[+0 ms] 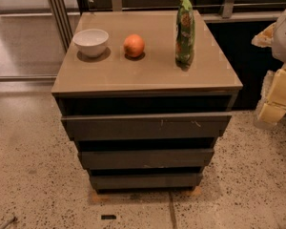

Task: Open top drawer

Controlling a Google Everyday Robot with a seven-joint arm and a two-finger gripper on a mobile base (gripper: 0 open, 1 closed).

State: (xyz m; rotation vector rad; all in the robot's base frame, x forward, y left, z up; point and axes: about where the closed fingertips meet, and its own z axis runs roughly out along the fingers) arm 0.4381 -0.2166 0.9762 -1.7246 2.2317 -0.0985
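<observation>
Rightward, gripper (275, 101) clear of top drawer (145, 126).

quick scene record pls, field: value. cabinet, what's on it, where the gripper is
cabinet: tan top, three dark grey drawer fronts stacked
top drawer: handle-less, pale scuffs right of centre
on top, left to right: white bowl, orange, green snack bag standing upright
gripper: at right edge of view, beside the cabinet, apart from the top drawer
floor: speckled, pale
</observation>
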